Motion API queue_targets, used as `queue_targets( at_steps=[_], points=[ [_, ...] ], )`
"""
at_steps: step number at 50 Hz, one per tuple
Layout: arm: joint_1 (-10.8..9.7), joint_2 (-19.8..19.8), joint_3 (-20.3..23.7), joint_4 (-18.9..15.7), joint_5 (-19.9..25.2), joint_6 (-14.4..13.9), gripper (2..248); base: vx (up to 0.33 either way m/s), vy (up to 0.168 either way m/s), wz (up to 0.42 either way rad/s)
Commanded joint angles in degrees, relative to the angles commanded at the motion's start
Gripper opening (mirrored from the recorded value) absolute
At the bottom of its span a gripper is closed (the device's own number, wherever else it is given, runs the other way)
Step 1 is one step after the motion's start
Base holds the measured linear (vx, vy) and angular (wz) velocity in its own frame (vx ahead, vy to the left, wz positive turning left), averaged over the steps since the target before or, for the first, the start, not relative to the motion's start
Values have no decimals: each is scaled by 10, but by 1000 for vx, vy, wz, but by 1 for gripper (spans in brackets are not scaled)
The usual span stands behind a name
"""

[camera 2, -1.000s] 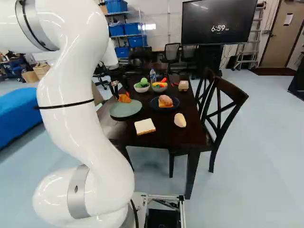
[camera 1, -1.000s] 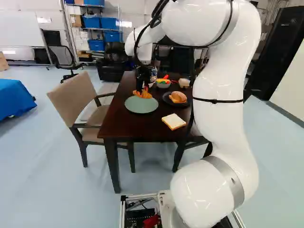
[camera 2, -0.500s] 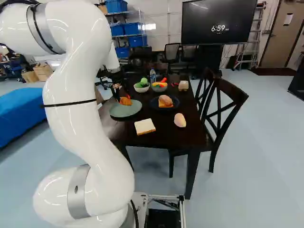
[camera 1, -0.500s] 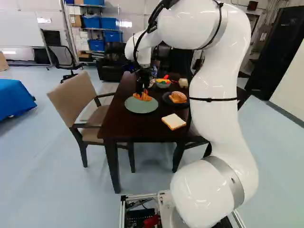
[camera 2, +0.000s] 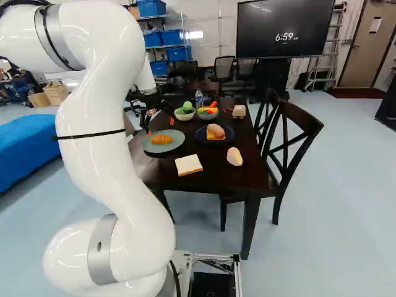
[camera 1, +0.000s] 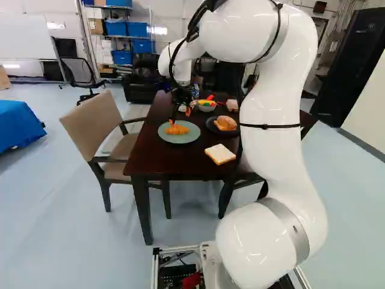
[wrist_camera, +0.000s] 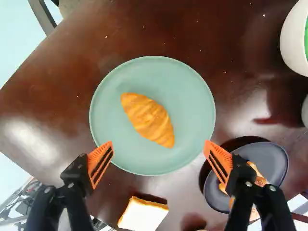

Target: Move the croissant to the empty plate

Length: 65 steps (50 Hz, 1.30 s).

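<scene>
The gripper (camera 2: pixel 161 127) is released, its fingers spread wide; ahead of them the croissant (wrist_camera: pixel 148 119) lies on the green plate (wrist_camera: pixel 187 96); a dark plate (wrist_camera: pixel 283 161) sits beneath one finger.

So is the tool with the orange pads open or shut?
The tool is open: its orange pads stand wide apart in the wrist view, gripping nothing; the croissant lies on the green plate.
</scene>
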<state>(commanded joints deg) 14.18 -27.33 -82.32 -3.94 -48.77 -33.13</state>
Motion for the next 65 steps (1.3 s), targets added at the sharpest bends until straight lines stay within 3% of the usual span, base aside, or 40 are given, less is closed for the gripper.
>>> queue_targets(
  at_steps=[37,65],
  points=[
    [-3,38,7,1,-6,0,247,0,0,0],
    [-16,84,16,35,-38,0,247,0,0,0]
  ],
)
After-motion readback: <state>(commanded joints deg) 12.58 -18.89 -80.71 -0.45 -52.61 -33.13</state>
